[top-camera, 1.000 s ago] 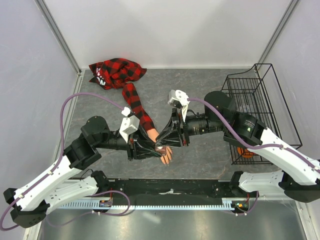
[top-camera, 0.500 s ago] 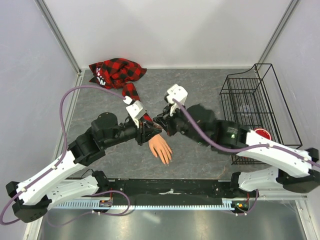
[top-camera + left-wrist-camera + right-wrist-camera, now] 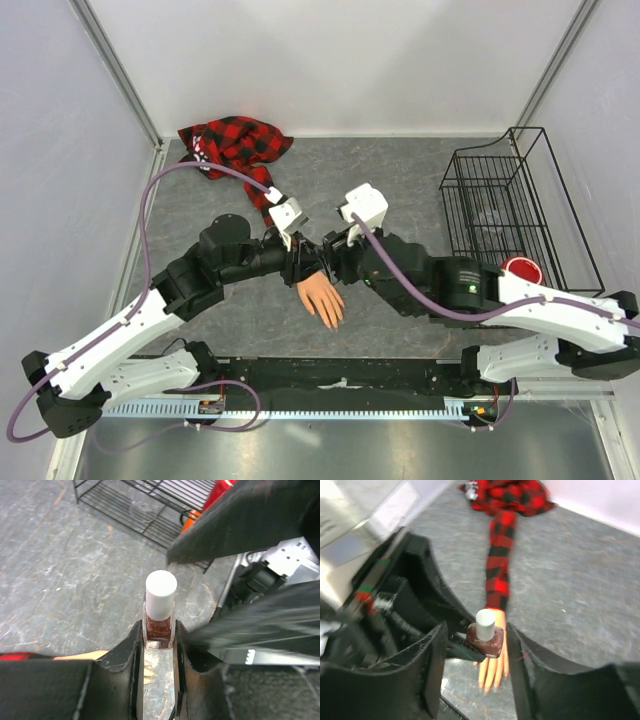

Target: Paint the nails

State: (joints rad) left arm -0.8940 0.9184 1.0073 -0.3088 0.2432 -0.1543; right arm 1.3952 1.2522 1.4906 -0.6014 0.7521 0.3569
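Nearest the arm bases, the mannequin hand point(image 3: 322, 300) lies flat on the grey tabletop point(image 3: 400, 190) with its fingers pointing toward the near edge. The nails point(image 3: 488, 684) sit at those fingertips, too small here to show whether any polish is on them. The hand looks like a stiff, light moulding resting loose, so I judge a brush stroke could nudge it. The nails themselves are no place to grip; any steadying belongs at the wrist or cuff. Just above the hand, the left tool point(image 3: 159, 631) is clamped on the body of a small reddish bottle point(image 3: 159, 621), holding it upright off the tabletop with its white cap point(image 3: 161, 594) standing free. The right tool point(image 3: 477, 652) has its fingers spread, one on each side of the bottle, and neither appears to touch it. The bottle is probably glass, slick and breakable, with little weight. The cap is the sensible place for the right tool to take hold, squarely and low, for twisting off. Beyond the two tools, the plaid sleeve point(image 3: 262, 192) runs back from the wrist to a soft crumpled heap by the far wall. A wire basket point(image 3: 540, 180) stands well apart on the right.
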